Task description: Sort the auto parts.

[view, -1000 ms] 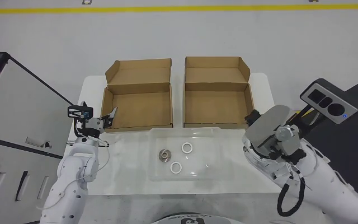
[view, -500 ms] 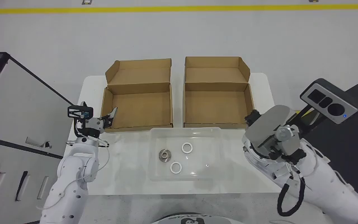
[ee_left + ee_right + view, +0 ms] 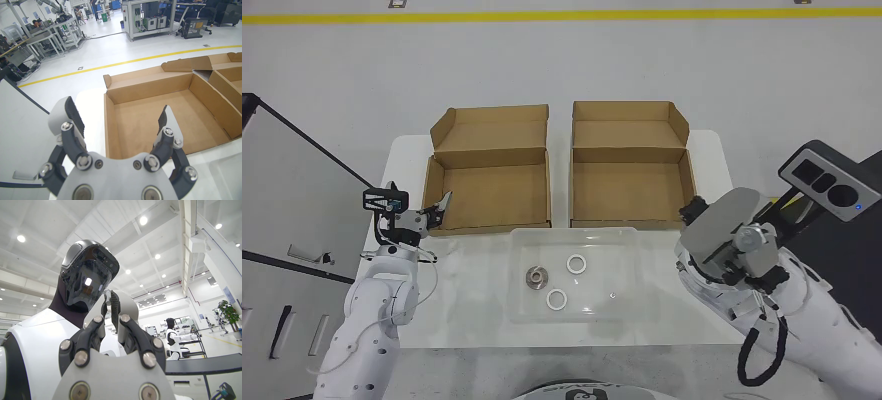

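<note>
Right claw (image 3: pixel 110 297): clenched on a small metal pin (image 3: pixel 108 298), held at the fingertips with the claw turned upward, away from the table (image 3: pixel 472 300). The pin's long axis appears to run roughly along the fingers, one end standing just past the tips. Right arm (image 3: pixel 729 243): at the right end of the tray (image 3: pixel 617 240), with the right box (image 3: pixel 630 190) just beyond it and slightly inward; the left box (image 3: pixel 487 190) is well apart from it, past the right box. Finding: the coming move most likely turns on this: the pin has to be brought forward and inward over a box and the claw turned down before release, and the right box is much the nearer of the two. Both boxes look empty, so which one is meant for pins cannot be told. Left claw (image 3: pixel 117 106): released, holding nothing, just beside the near left corner of the left box. Parts not yet sorted: a metal hub (image 3: pixel 535 276) and two white rings (image 3: pixel 577 264) in the left half of the tray, nearer the left claw than the right. Risk noted: with so slight a tip grip, the pin could slip while the wrist rotates.
</note>
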Available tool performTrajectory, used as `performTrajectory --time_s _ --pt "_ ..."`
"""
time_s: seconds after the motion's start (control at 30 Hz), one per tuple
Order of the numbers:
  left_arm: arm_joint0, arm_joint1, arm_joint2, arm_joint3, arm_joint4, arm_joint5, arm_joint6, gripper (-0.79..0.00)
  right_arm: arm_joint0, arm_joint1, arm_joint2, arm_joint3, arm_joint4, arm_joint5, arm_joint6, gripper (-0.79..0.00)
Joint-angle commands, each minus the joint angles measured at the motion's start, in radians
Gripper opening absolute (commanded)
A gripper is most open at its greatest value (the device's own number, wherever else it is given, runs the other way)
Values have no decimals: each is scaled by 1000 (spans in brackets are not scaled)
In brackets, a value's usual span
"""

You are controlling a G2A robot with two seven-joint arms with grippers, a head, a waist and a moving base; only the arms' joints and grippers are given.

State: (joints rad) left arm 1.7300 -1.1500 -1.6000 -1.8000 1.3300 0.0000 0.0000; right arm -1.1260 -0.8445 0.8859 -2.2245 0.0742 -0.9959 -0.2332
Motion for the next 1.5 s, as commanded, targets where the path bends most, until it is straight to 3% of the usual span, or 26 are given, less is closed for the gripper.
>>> performTrajectory --time_s 0.0,0.33,0.8,1.17,1.47 --pt "0 0 0 0 0 0 0 0 -8 -3 13 -9 -3 14 18 -785" --pt "0 0 0 0 0 0 0 0 -91 -10 110 14 -20 31 76 -785" --pt "0 0 0 0 0 0 0 0 -395 26 502 74 -67 98 160 -785" --pt "0 0 0 0 0 0 0 0 -585 44 788 137 -64 114 353 -785" --pt "0 0 0 0 0 0 0 0 -645 58 968 259 -57 48 566 -785"
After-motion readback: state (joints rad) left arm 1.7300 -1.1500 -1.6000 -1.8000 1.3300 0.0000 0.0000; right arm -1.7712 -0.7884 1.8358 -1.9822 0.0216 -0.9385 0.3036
